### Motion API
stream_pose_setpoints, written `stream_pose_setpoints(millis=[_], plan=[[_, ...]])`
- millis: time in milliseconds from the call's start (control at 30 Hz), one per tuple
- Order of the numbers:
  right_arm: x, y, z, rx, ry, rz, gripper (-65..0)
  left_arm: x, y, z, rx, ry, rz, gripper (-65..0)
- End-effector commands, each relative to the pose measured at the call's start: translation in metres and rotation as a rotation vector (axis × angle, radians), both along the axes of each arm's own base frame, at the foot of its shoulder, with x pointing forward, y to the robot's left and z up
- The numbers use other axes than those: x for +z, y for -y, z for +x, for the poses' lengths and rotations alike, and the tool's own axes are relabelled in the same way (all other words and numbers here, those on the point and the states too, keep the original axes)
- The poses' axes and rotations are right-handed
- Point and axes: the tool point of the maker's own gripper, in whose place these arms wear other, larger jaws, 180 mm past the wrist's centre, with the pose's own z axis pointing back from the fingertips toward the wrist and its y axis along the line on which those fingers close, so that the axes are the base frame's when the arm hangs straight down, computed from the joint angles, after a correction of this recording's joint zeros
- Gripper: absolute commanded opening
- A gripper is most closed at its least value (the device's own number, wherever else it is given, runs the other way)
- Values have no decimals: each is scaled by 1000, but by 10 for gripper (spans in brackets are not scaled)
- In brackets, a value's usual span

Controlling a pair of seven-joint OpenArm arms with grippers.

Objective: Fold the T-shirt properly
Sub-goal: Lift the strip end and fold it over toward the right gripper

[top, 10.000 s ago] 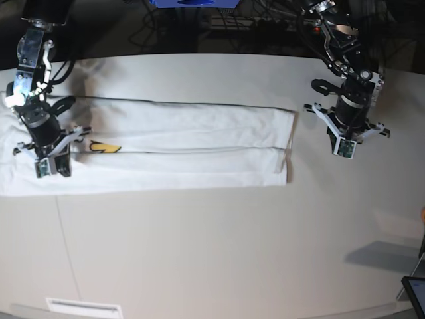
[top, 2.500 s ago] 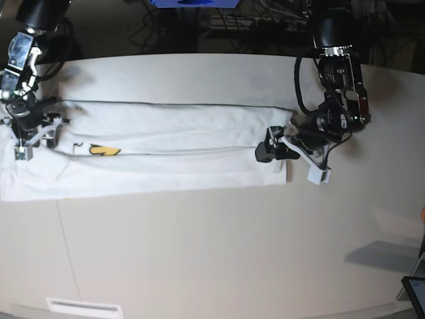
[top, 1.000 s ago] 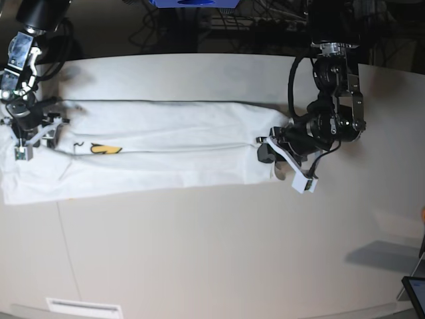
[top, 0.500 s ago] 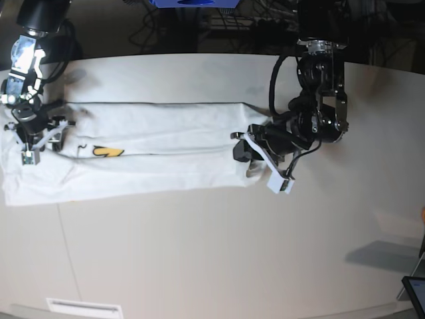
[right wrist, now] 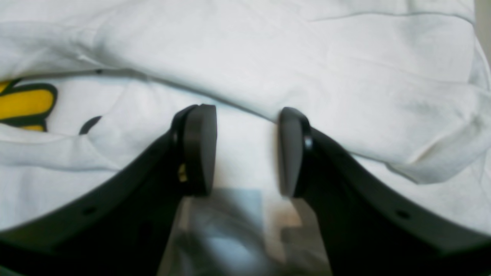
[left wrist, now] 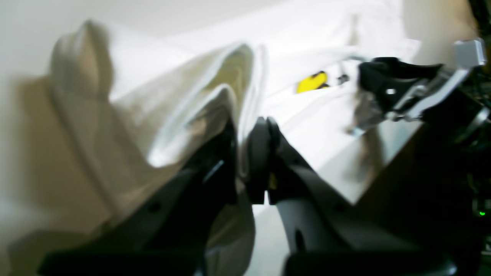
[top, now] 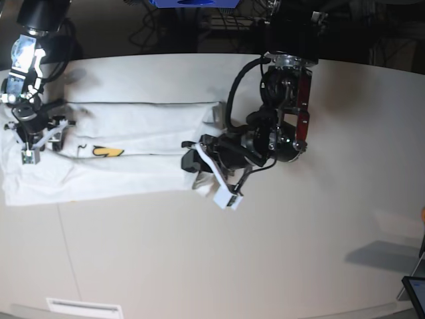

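The white T-shirt (top: 133, 126) lies as a long folded band across the table's left half, with a bit of yellow print (top: 105, 151) showing. My left gripper (top: 194, 163) is shut on the shirt's right end, which is lifted and bunched up over the rest of the cloth. In the left wrist view the black fingers (left wrist: 257, 153) pinch a raised fold of T-shirt (left wrist: 168, 111). At the shirt's left end my right gripper (top: 38, 141) stands open. Its pads (right wrist: 197, 147) hover over the white T-shirt (right wrist: 345, 69), near the yellow print (right wrist: 23, 104).
The pale table (top: 199, 252) stretches in front of and to the right of the shirt. A dark device corner (top: 414, 292) sits at the bottom right edge. A white label (top: 83, 307) lies at the front left. Cables fill the dark area behind the table.
My left gripper has carried the shirt's right end well to the left, shortening the band. The right gripper has shifted slightly over the left end and has opened.
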Motion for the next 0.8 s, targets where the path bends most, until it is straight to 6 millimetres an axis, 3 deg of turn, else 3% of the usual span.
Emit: stream_pose_setpoints(millis=[0, 400, 567, 767], plan=[[-20, -4, -22, 28, -126, -12, -386, 18, 11, 10, -9, 46, -46, -650], [-21, -4, -23, 28, -129, -12, -386, 20, 72, 19, -111, -6, -101, -650], [-21, -4, -23, 28, -127, -12, -386, 29, 87, 24, -129, 32, -115, -650], [-20, -3, -23, 28, -127, -13, -386, 8, 97, 22, -146, -19, -95, -650]])
